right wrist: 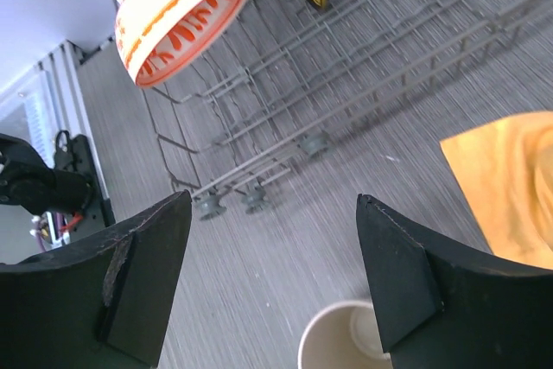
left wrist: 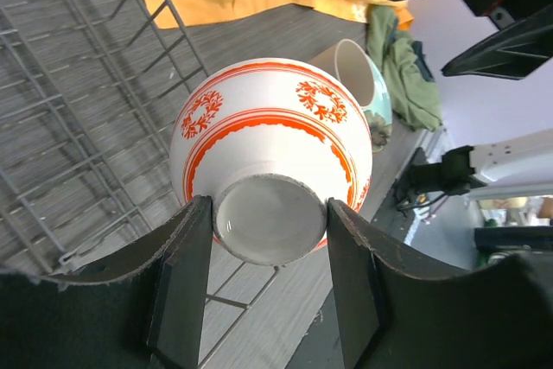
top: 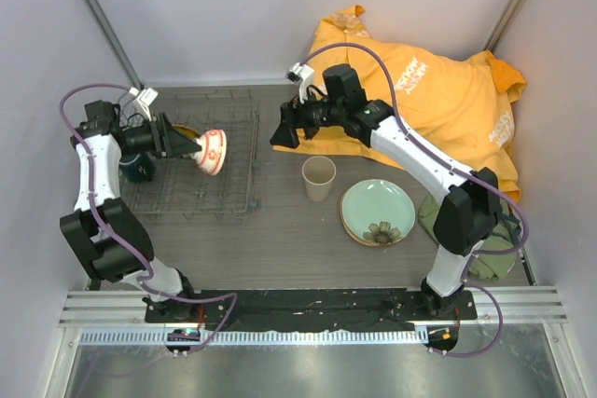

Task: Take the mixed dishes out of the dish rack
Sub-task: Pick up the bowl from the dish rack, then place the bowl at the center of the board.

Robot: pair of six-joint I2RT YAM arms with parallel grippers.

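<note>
My left gripper (top: 189,147) is shut on the foot of the small white-and-red bowl (top: 212,151), holding it above the grey wire dish rack (top: 229,200). In the left wrist view the bowl (left wrist: 276,144) sits between my fingers (left wrist: 181,283). The yellow-and-dark plate (top: 186,133) and the dark green mug (top: 142,168) stand in the rack, partly hidden by the left arm. The beige cup (top: 319,177) and the pale green flowered plate (top: 378,212) rest on the table right of the rack. My right gripper (top: 284,127) is open and empty above the table, behind the cup (right wrist: 354,339).
An orange cloth (top: 438,100) lies heaped at the back right. A green cloth (top: 490,249) lies by the right arm's base. Grey walls close both sides.
</note>
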